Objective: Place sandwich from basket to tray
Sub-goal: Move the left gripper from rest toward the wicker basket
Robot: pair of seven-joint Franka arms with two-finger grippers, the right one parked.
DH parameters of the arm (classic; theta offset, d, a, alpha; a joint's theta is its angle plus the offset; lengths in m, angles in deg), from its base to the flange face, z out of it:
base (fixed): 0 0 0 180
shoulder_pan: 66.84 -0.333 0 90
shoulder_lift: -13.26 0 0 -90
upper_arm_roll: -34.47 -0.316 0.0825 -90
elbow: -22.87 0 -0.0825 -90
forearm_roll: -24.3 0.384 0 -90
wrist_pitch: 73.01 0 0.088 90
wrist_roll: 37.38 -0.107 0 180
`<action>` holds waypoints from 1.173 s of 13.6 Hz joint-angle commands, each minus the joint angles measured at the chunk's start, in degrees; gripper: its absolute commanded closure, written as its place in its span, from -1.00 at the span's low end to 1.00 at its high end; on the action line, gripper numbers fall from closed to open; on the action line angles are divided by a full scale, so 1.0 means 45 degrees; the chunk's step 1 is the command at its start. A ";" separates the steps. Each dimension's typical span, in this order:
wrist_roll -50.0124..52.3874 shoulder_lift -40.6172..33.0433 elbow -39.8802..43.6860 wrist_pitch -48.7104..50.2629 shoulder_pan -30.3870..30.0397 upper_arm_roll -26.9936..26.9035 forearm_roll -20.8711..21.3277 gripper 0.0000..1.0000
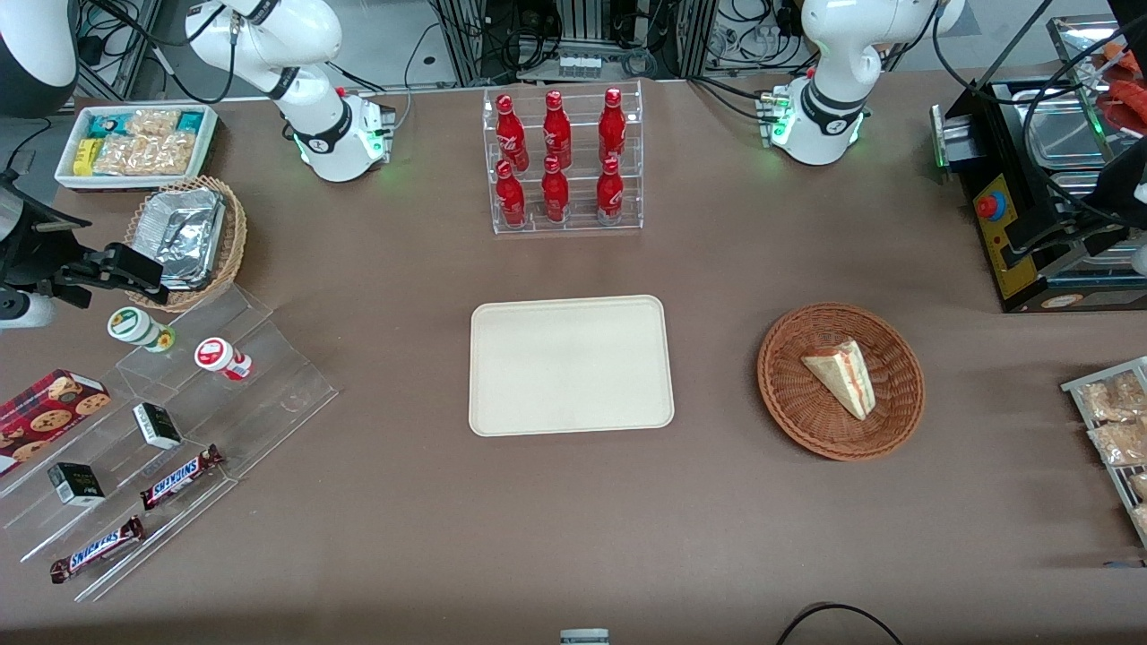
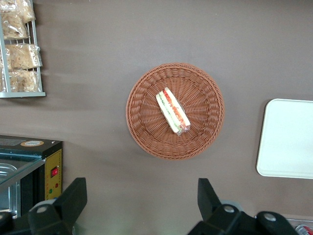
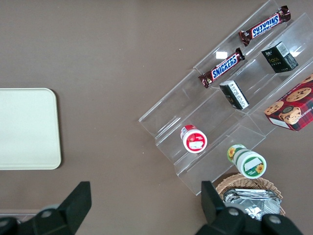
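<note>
The sandwich (image 1: 842,376) (image 2: 172,111), a clear-wrapped white wedge with red, orange and green filling, lies alone in the round reddish-brown wicker basket (image 1: 789,394) (image 2: 142,127). The cream tray (image 1: 571,365) (image 2: 288,137) (image 3: 27,127) lies bare on the table beside the basket, toward the parked arm's end. My gripper (image 2: 142,188) (image 1: 1053,240) hangs high above the table, farther from the front camera than the basket and toward the working arm's end. It is open, its fingers (image 2: 73,196) wide apart with nothing between them.
A black and yellow machine (image 1: 1030,206) (image 2: 29,166) stands under the gripper. A wire rack of snack bags (image 1: 1116,421) (image 2: 19,49) sits nearer the front camera than the basket. A clear rack of red bottles (image 1: 564,161) stands farther back than the tray.
</note>
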 commanded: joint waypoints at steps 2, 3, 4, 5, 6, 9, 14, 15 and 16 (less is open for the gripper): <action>-0.0172 -0.0007 0.0055 0.0004 -0.0002 0.0019 0.0093 -1.00; -0.0172 0.0012 0.0017 -0.0016 -0.0002 0.0019 0.0093 -1.00; -0.0172 0.0013 -0.0138 -0.0151 -0.0002 0.0019 0.0093 -1.00; -0.0172 0.0013 -0.0295 -0.0385 -0.0002 0.0038 0.0093 -1.00; -0.0172 0.0071 -0.0567 -0.0580 -0.0002 0.0039 0.0093 -1.00; -0.0172 0.0208 -0.1465 -0.1302 0.0017 0.0039 0.0093 -1.00; -0.0152 0.0966 -0.2796 -0.2846 0.0037 0.0058 0.0093 -1.00; -0.0152 0.1298 -0.2796 -0.3022 0.0056 0.0058 0.0093 -1.00; -0.0152 0.1650 -0.2796 -0.3256 0.0115 0.0077 0.0093 -1.00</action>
